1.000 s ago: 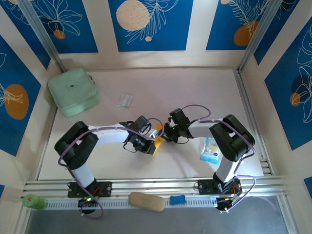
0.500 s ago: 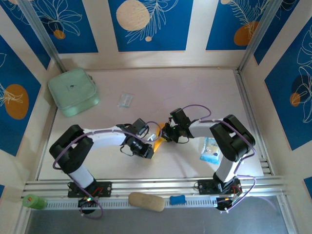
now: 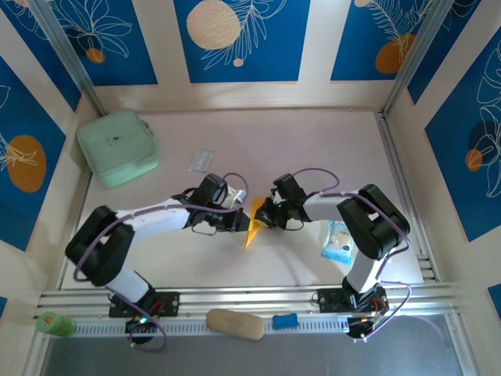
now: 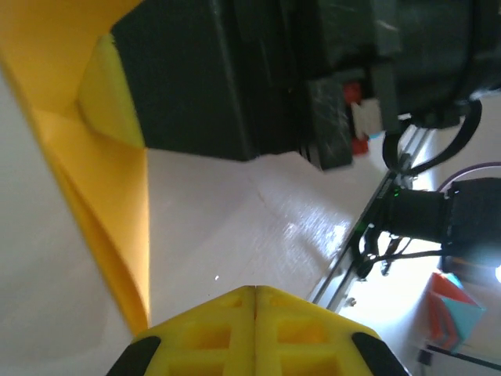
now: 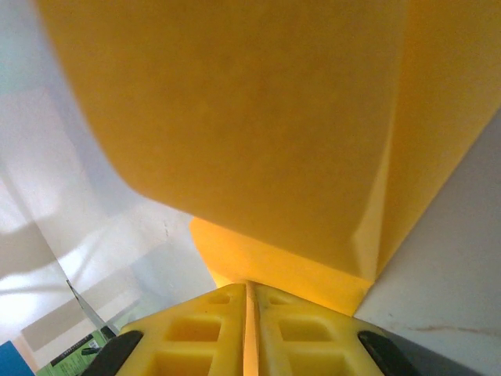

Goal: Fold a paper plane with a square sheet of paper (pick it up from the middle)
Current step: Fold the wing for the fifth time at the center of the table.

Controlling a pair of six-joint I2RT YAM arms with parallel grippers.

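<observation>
Orange-yellow paper sheet [image 3: 254, 223]: thin and creased to a narrow pointed shape. It sits between the two sets of fingertips, and its point reaches past both toward the arm bases.
Right gripper [image 3: 268, 219]: its ribbed yellow fingers [image 5: 196, 333] are pressed together on the wide end of the paper sheet [image 5: 235, 117]. A sliver of orange is caught in the seam between them, and the rest fans out ahead of the fingertips.
Left gripper [image 3: 237, 222]: its yellow fingers [image 4: 203, 337] are closed flush with nothing seen in the seam. A folded edge of the paper sheet [image 4: 102, 180] runs just beside one pad; contact cannot be told.
Pale tabletop [image 3: 313, 149]: lies under both sets of fingers.
Mint-green square pouch [image 3: 117, 147]: well apart from the left fingers, at the far corner.
Small clear plastic wrapper [image 3: 201, 160]: beyond the left fingers.
Small blue-and-white packet [image 3: 338, 240]: behind the right fingers, beside that arm.
</observation>
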